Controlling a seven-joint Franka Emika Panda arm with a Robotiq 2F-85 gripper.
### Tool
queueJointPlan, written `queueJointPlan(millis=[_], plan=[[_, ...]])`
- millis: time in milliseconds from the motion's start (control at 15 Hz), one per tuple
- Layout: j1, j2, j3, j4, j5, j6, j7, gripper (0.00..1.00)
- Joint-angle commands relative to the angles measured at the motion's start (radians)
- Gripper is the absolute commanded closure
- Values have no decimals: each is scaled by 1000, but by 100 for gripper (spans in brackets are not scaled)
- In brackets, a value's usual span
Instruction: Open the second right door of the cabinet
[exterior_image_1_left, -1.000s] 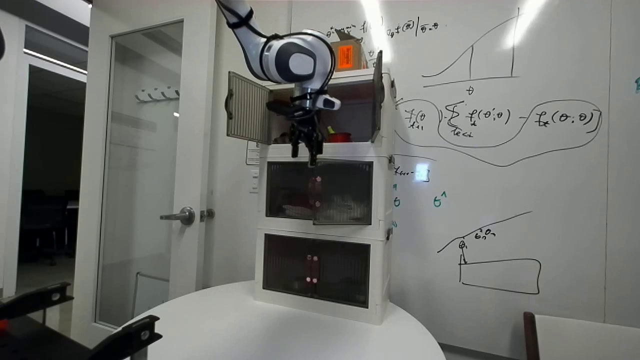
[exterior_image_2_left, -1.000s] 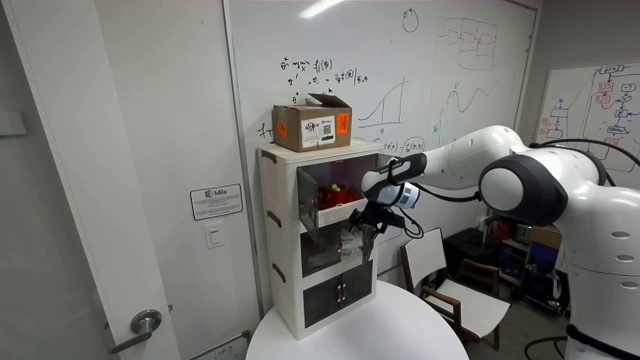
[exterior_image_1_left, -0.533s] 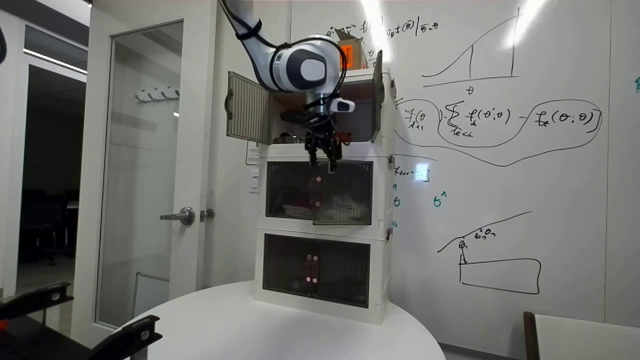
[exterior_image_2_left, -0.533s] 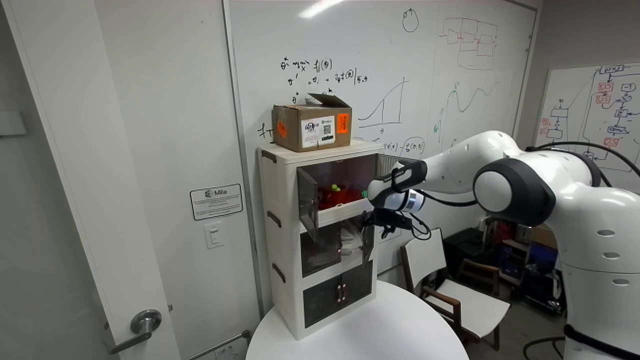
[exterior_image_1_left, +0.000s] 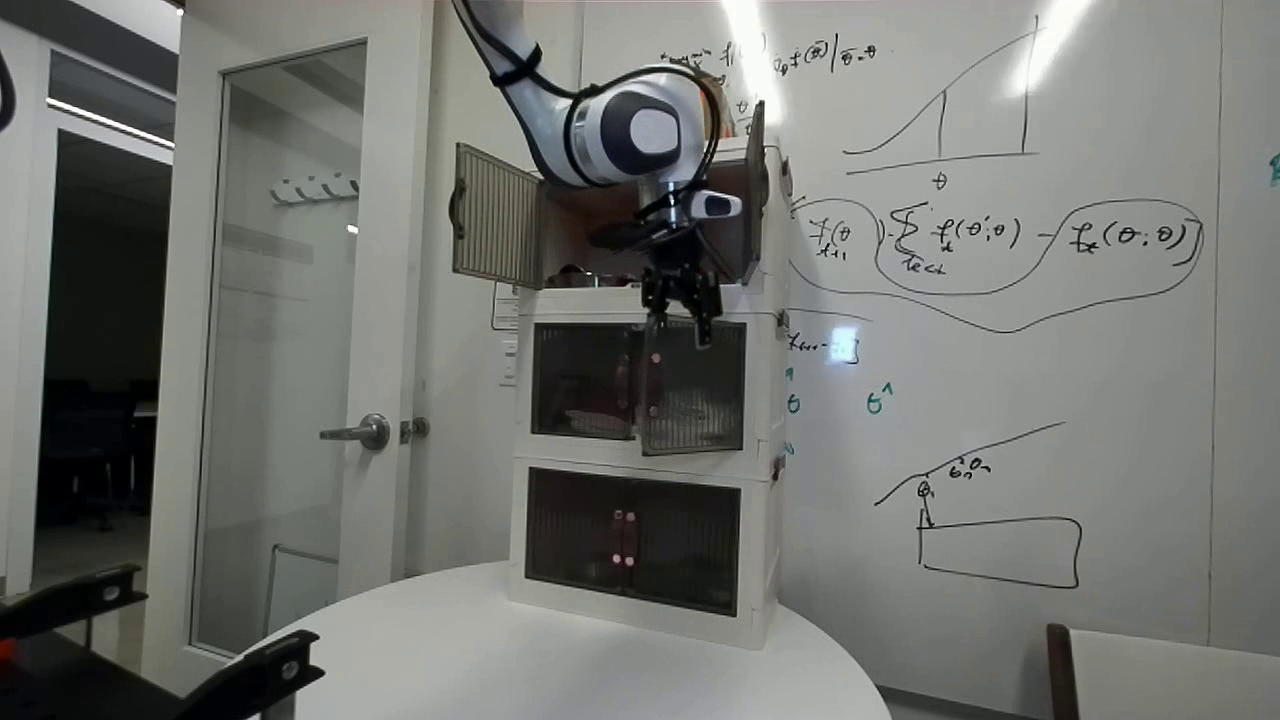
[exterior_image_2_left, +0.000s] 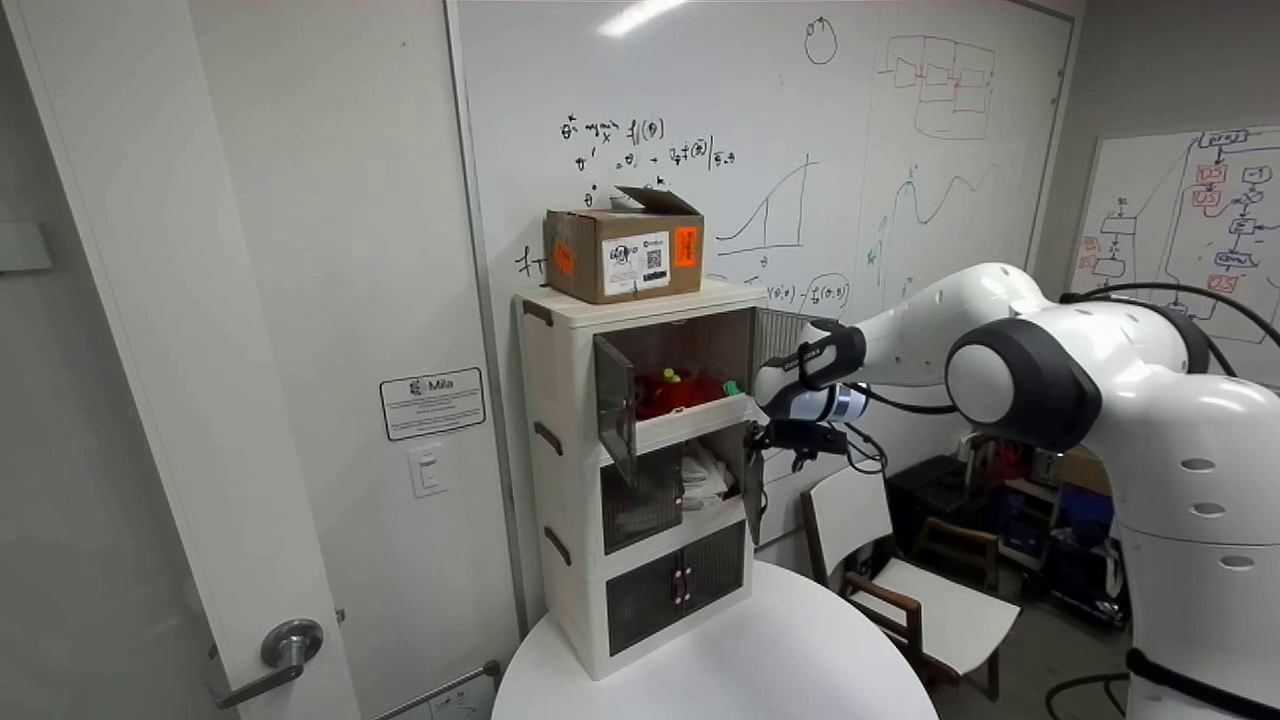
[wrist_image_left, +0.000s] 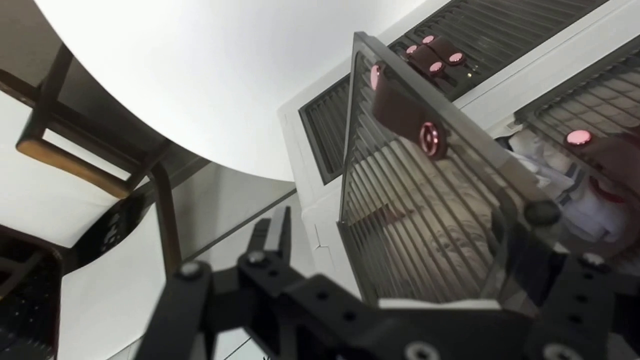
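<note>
The white cabinet (exterior_image_1_left: 575, 453) stands on a table, and its side shows in an exterior view (exterior_image_2_left: 562, 490). Its second right door (exterior_image_1_left: 698, 395), with a dark see-through ribbed pane, stands partly open in both exterior views (exterior_image_2_left: 754, 495). In the wrist view the door (wrist_image_left: 400, 167) juts out, with its dark red handle (wrist_image_left: 400, 107) on the outer face. My gripper (exterior_image_1_left: 680, 330) is at the door's upper edge, pointing down, also in an exterior view (exterior_image_2_left: 775, 452). In the wrist view its fingers (wrist_image_left: 397, 222) are wide apart. One is outside the door; the other shows partly through the pane by the free edge.
The top-tier doors (exterior_image_1_left: 495, 215) (exterior_image_2_left: 617, 400) stand open above. The middle left door (exterior_image_1_left: 580, 380) and bottom doors (exterior_image_1_left: 683, 545) are shut. A cardboard box (exterior_image_2_left: 625, 255) sits on top. White bags (exterior_image_2_left: 703, 475) lie in the middle tier. Chairs (exterior_image_2_left: 940, 610) stand beside the round table (exterior_image_2_left: 790, 660).
My gripper has moved to the right in an exterior view, away from the cabinet's middle. The second right door has swung further open, and more of the middle tier's inside shows.
</note>
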Motion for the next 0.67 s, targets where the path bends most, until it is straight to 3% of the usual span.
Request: queueJointPlan(millis=[0,400,600], plan=[[7,-77,-24,-30,-72,13,32,0],[-1,-155,-61,-53,-173,14,57,0],[-15,-174,-37,-64,-122,30,19,0]])
